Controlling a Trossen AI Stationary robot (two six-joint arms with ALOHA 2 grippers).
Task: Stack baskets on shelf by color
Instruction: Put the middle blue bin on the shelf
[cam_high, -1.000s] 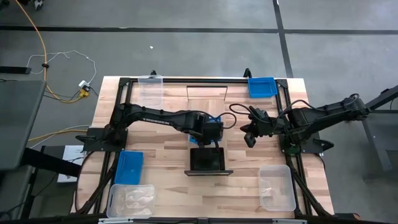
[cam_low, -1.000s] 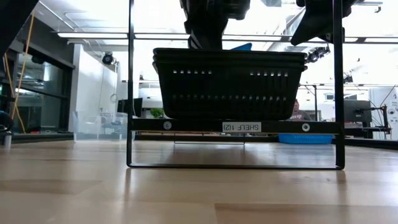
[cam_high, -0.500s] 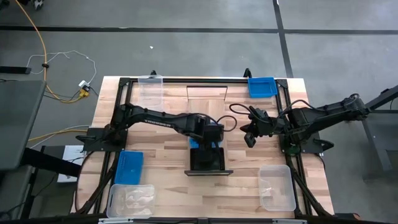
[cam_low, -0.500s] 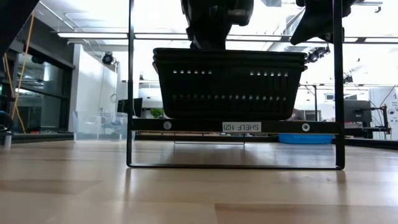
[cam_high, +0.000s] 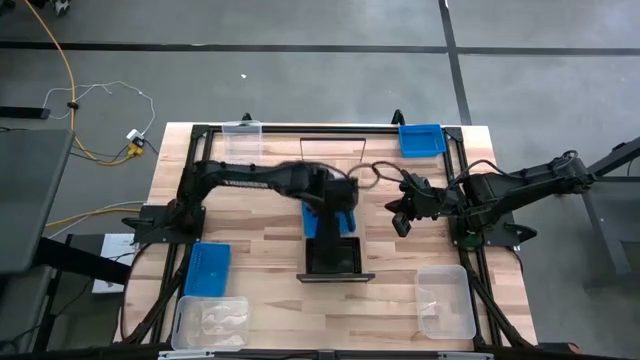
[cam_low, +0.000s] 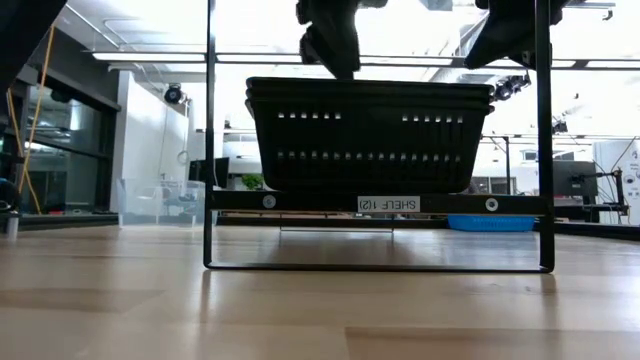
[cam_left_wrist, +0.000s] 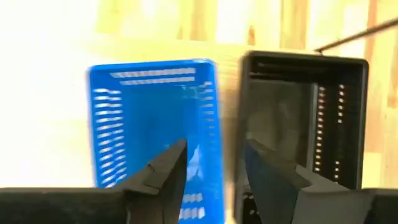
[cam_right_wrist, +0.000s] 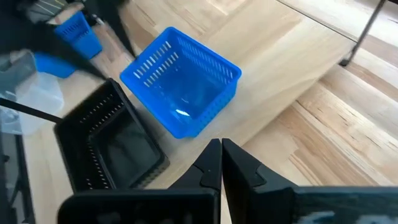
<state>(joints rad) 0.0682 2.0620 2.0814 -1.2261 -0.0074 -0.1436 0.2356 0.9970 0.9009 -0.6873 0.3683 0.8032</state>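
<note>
Black baskets (cam_low: 368, 135) sit stacked on the shelf (cam_low: 378, 203) near table centre; the low view shows at least two nested rims, exact count unclear. In the high view the black stack (cam_high: 335, 255) is on the shelf's near end. So the black colour looks done, or mostly done.

Left gripper (cam_left_wrist: 211, 163) hovers above the shelf area, fingers partly open. Its wrist view looks down on a blue basket (cam_left_wrist: 155, 121) just beside the black one (cam_left_wrist: 301, 121). In the high view this blue basket (cam_high: 345, 222) sits behind the black stack, partly under the arm; can't tell whether it rests on the shelf board or the tabletop.

Right gripper (cam_right_wrist: 221, 165) waits to the right of the shelf, fingers pressed together, holding nothing.

Still left, judging from the layout:
- blue basket at the far right corner (cam_high: 421, 138)
- blue basket at the near left (cam_high: 207, 268)
- clear basket at the far left (cam_high: 243, 145)
- clear basket at the near left corner (cam_high: 211, 321)
- clear basket at the near right (cam_high: 444, 300)

All five are well apart from the shelf. Roughly a third done; blue and clear stacks are not yet built.
</note>
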